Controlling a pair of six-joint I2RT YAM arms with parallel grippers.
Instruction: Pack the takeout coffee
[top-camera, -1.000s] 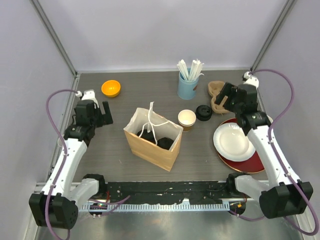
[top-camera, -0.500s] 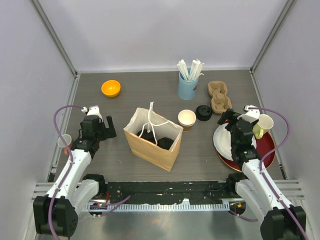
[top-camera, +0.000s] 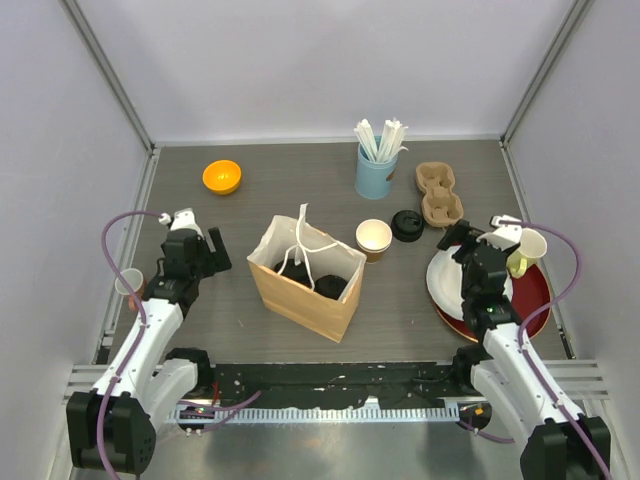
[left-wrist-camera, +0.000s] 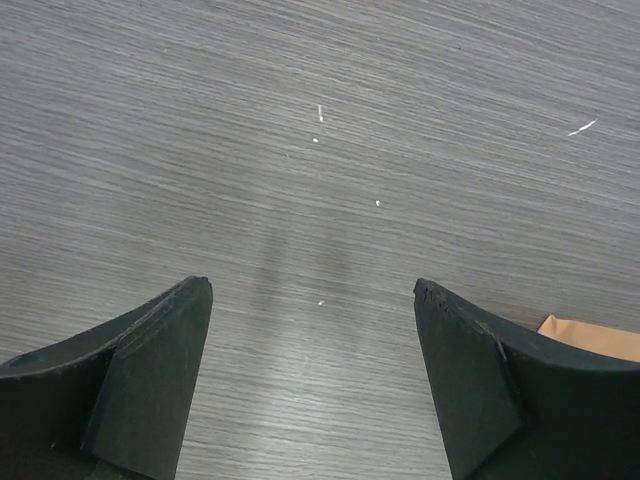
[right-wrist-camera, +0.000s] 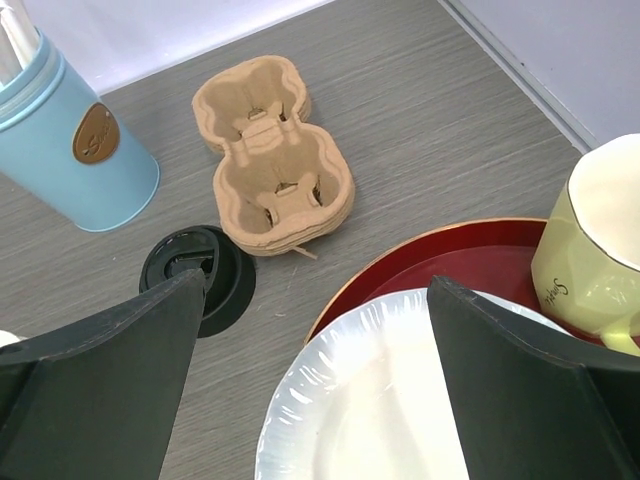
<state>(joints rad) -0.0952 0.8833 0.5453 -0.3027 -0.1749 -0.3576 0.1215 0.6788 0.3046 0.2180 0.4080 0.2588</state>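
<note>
Reach step: left gripper (left-wrist-camera: 312, 300) and right gripper (right-wrist-camera: 315, 290) both wide open, empty; lidless cup (top-camera: 374, 238) just right of bag (top-camera: 305, 275), lid (right-wrist-camera: 197, 283) beside it, so next the right gripper, now over plate (right-wrist-camera: 370, 420), likely goes left for lid.
</note>
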